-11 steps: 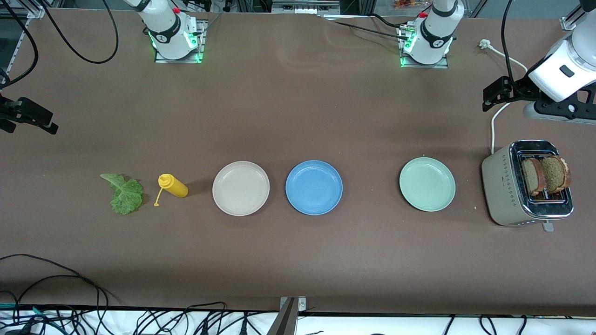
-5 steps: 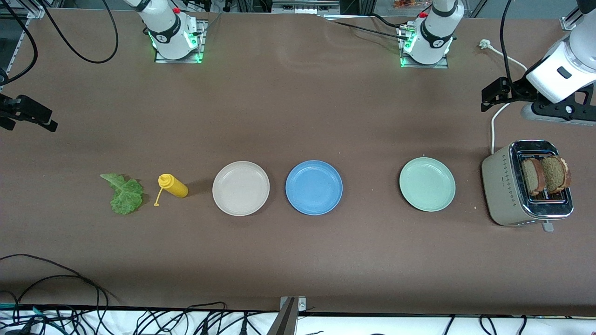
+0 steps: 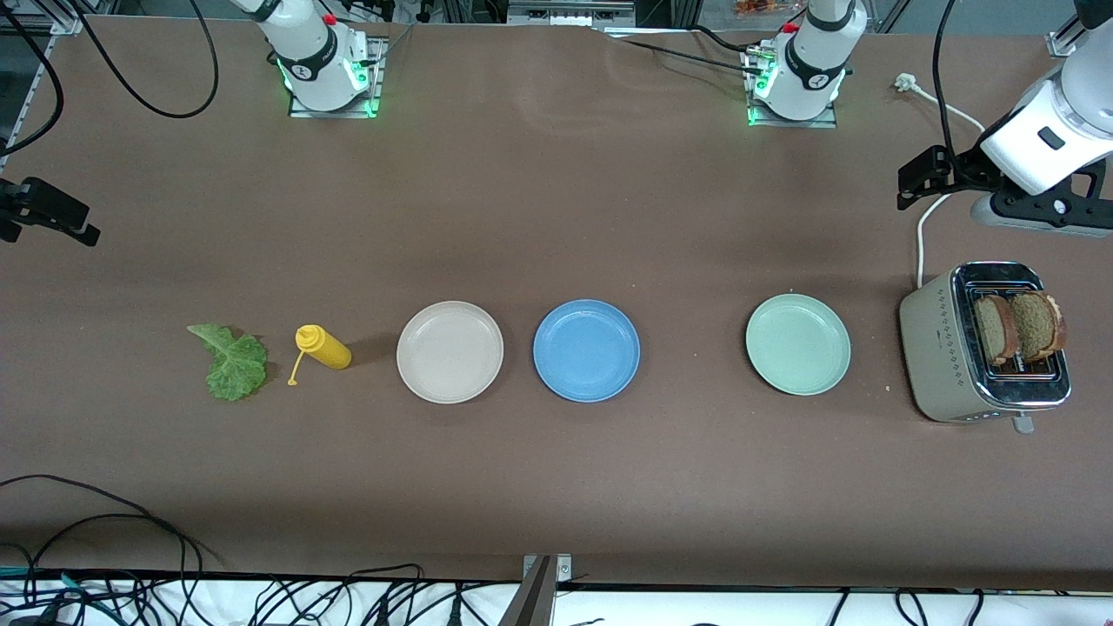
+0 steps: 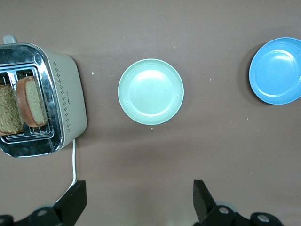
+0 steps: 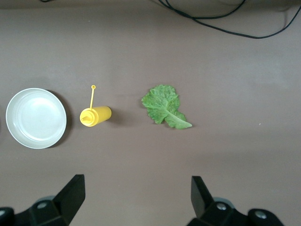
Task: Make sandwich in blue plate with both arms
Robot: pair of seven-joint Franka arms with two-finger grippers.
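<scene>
Hardly moved since a second ago: left gripper (image 3: 922,174) up over bare surface (image 3: 556,200) at the left arm's end, right gripper (image 3: 43,213) off over the right arm's end; nothing on the surface displaced.

Still the opening step, by the look of it: both grippers spread wide, holding nothing, no ingredient fetched yet. Next move calls for the left gripper to drop over the toaster (image 3: 983,348), pinch one slice (image 3: 994,329) by its upper edge, and lift straight out of the slot. Lettuce (image 3: 233,363) likely the right gripper's job.

Blue plate (image 3: 586,349) bare, round, shallow, raised rim, lying flat. From that plate: beige plate (image 3: 449,351) just beside it toward the right arm's end, then bottle (image 3: 323,348), then lettuce; green plate (image 3: 797,343) toward the left arm's end, toaster past it. Two brown slices upright in the slots, second slice (image 3: 1039,324) beside the first, darker crusts showing. Lettuce flat, crinkled, pale midrib.
</scene>
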